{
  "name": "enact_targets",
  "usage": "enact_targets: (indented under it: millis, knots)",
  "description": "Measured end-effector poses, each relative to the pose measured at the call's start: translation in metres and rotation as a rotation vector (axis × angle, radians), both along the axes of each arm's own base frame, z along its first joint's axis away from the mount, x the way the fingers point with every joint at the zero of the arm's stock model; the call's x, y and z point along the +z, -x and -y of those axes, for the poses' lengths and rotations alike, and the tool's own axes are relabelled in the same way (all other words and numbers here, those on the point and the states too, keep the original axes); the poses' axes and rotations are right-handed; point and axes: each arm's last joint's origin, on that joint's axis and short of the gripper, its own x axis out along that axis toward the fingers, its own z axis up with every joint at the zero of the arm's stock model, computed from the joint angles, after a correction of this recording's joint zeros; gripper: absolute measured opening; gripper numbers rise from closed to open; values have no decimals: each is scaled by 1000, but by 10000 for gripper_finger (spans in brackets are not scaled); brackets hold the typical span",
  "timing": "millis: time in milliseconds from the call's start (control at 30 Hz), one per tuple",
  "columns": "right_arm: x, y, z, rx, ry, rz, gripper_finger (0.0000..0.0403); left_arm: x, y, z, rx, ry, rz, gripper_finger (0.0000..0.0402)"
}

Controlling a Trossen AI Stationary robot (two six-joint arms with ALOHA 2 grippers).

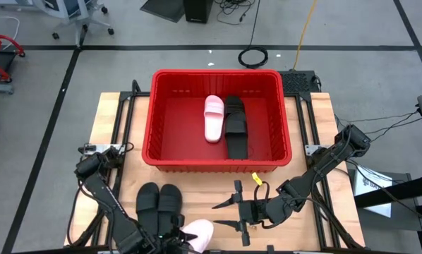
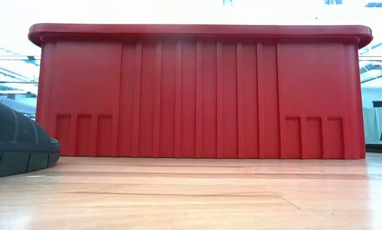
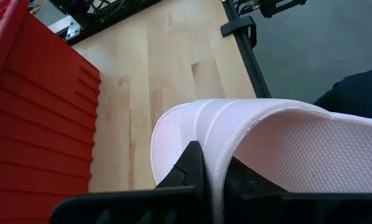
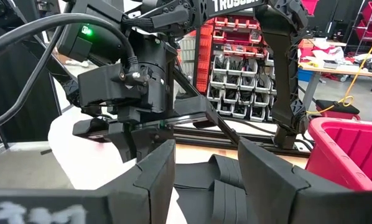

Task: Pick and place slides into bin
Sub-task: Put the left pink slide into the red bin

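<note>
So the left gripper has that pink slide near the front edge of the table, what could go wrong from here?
1. The left gripper pinches only the pink slide's thin edge, so it could slip or swing on the lift.
2. The right gripper hovers open close beside it, so the arms might clash on the way.
3. The bin's near wall stands between the slide and the two slides already inside; a low carry could catch the rim.

Two slides point(image 1: 225, 121) lie in bin point(image 1: 214, 164); others probably before it.
</note>
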Motion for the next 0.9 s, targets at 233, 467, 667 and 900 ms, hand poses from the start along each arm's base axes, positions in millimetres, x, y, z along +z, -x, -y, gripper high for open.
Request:
enact_targets:
  millis: [233, 467, 667, 900]
  knots:
    - [0, 0, 0, 0, 0, 0, 164, 0, 0, 0, 2, -2, 3, 2]
    - [0, 0, 0, 0, 1, 0, 164, 0, 0, -1, 2, -10, 0, 1]
    - [0, 0, 0, 0, 1, 0, 164, 0, 0, -1, 4, -12, 0, 0]
    - [0, 0, 0, 0, 1, 0, 164, 0, 0, -1, 6, -12, -1, 0]
